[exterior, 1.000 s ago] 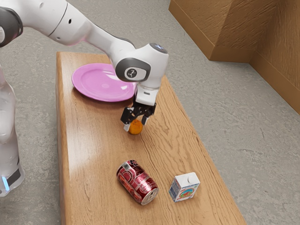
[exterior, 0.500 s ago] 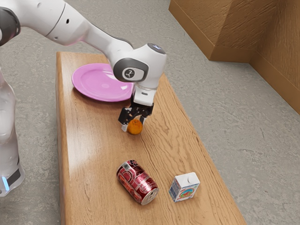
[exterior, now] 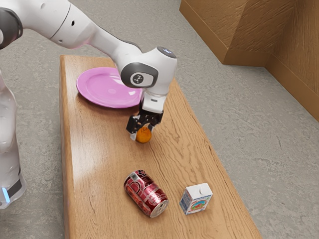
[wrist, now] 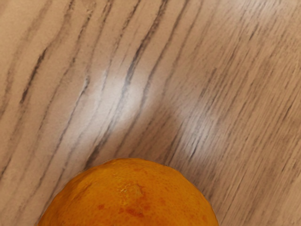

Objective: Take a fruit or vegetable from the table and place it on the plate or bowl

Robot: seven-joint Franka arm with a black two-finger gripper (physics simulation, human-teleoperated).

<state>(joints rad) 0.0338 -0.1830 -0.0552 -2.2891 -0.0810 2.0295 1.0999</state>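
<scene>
A small orange (exterior: 144, 135) rests on the wooden table (exterior: 184, 149), a short way from the pink plate (exterior: 102, 87) toward the exterior view's right. My black gripper (exterior: 143, 128) has come down over the orange, one finger on each side of it and both touching it. In the wrist view the orange (wrist: 129, 195) sits right under my hand, with wood grain all around it. The plate has nothing on it.
A crushed red soda can (exterior: 145, 193) lies on its side nearer the table's front end. Beside it stands a small white milk carton (exterior: 196, 198). Wooden cabinets (exterior: 259, 35) stand on the floor at the upper right.
My hand has shifted slightly toward the plate and lowered over the orange, and the fingers have drawn in against it. The orange has stayed on the table.
</scene>
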